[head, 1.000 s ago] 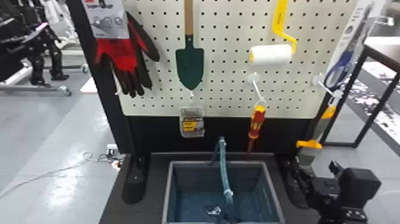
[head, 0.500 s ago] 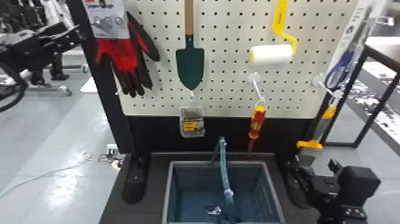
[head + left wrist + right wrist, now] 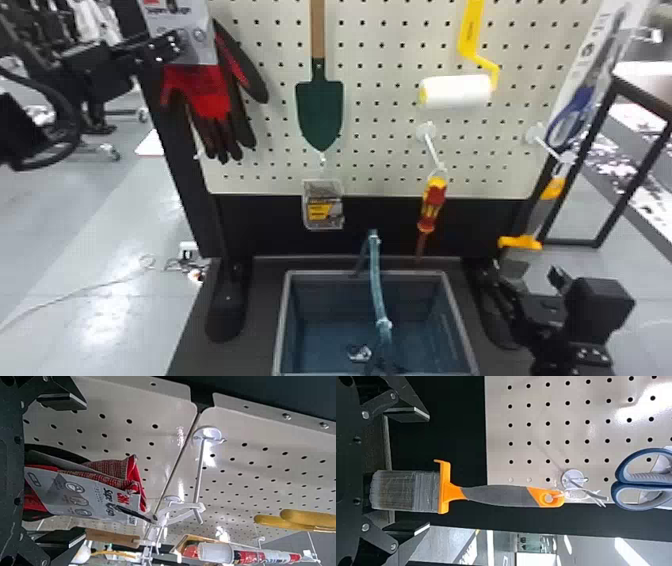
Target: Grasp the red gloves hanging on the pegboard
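Observation:
The red gloves [image 3: 207,97] with black fingers and a grey card hang at the pegboard's [image 3: 380,165] top left corner. My left gripper [image 3: 167,47] comes in from the left at the height of the card and is right beside it. In the left wrist view this gripper [image 3: 79,469] is open, and the red gloves [image 3: 119,475] and their card lie in the gap just past its fingertips. My right gripper [image 3: 550,300] sits low at the right, by the board's foot. It is open [image 3: 427,471] and holds nothing.
Along the board hang a green trowel [image 3: 319,110], a box of screws [image 3: 323,204], a paint roller [image 3: 455,90], a screwdriver [image 3: 431,205], scissors [image 3: 575,110] and a paintbrush [image 3: 455,492]. A grey bin [image 3: 285,310] stands below.
My left arm has come in from the left edge and travelled right to the gloves' card. The right arm has not moved.

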Robot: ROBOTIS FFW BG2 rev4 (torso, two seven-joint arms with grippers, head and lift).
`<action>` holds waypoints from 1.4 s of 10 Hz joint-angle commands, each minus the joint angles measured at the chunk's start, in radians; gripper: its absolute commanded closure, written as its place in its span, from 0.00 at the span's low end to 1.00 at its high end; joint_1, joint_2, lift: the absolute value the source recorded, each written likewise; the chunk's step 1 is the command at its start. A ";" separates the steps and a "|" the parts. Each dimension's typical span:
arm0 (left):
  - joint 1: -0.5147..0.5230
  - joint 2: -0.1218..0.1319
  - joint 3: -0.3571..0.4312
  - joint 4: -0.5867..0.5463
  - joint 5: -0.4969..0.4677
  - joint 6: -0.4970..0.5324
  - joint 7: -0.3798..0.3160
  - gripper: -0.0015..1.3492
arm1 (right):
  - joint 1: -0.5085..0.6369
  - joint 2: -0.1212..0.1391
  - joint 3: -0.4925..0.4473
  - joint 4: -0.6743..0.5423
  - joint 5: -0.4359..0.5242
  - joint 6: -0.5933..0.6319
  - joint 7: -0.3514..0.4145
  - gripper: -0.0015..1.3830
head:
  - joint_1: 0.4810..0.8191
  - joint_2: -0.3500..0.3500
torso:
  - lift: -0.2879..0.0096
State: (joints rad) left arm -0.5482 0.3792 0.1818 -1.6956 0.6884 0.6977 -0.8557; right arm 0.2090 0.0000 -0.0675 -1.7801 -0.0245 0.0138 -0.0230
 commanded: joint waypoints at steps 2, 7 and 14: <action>-0.035 0.012 -0.051 0.042 0.028 0.014 -0.008 0.12 | -0.003 0.001 0.003 0.004 0.000 0.000 0.002 0.23 | 0.20 0.50 | 0.63; -0.087 0.032 -0.125 0.071 0.060 0.037 -0.008 0.32 | -0.007 0.001 0.006 0.010 0.002 0.000 0.003 0.23 | 0.20 0.50 | 0.63; -0.073 0.020 -0.142 0.040 0.068 0.094 0.026 0.90 | -0.005 0.001 0.006 0.010 -0.002 0.000 0.003 0.23 | 0.20 0.50 | 0.63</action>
State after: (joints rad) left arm -0.6213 0.3988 0.0413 -1.6552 0.7567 0.7912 -0.8298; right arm 0.2040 0.0000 -0.0613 -1.7702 -0.0258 0.0138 -0.0199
